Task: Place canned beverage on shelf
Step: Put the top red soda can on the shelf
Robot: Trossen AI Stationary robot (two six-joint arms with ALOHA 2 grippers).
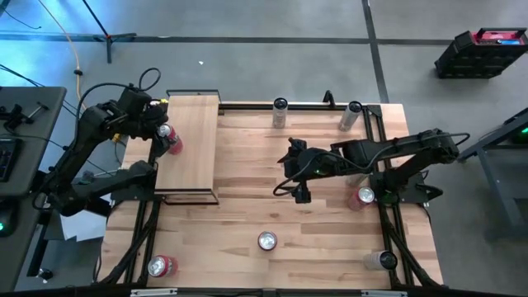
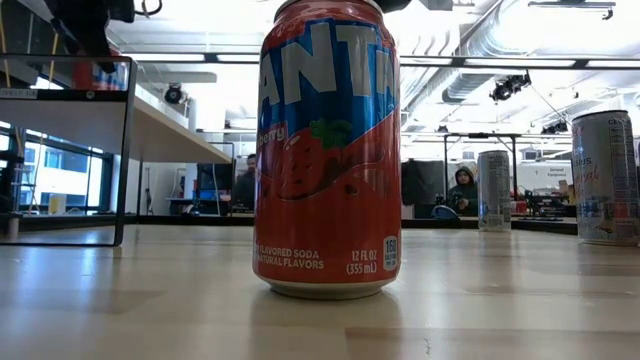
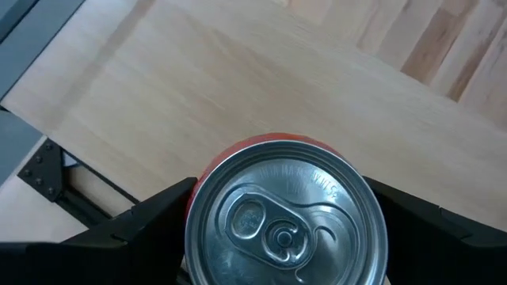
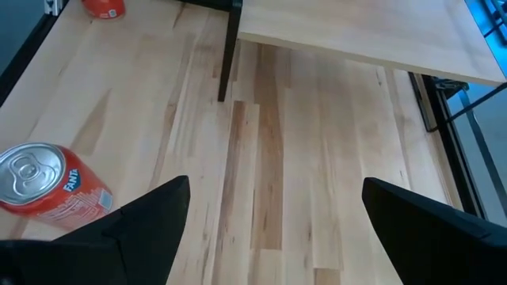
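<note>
My left gripper point(image 1: 165, 132) is shut on a red canned beverage point(image 1: 170, 140) over the left edge of the shelf point(image 1: 190, 148), a pale-wood board with a thin black frame at the table's far left. In the left wrist view the can's silver top point(image 3: 285, 215) shows between my fingers, with the board point(image 3: 238, 79) below. I cannot tell whether the can's bottom touches the board. My right gripper point(image 1: 290, 173) hangs open and empty over the middle of the table. My left gripper pinches the can's side wall just below its top rim point(image 3: 194, 207) between its two fingers point(image 3: 150, 222), one on each side. The fingers come from above, slanting down. The can stands upright in the hold, its top up.
A red Fanta can point(image 2: 325, 150) stands near the front middle point(image 1: 266, 240), also in the right wrist view point(image 4: 47, 190). Other cans stand at the far edge point(image 1: 280, 111) point(image 1: 351, 115), right side point(image 1: 363, 196), front right point(image 1: 381, 260) and front left point(image 1: 161, 266).
</note>
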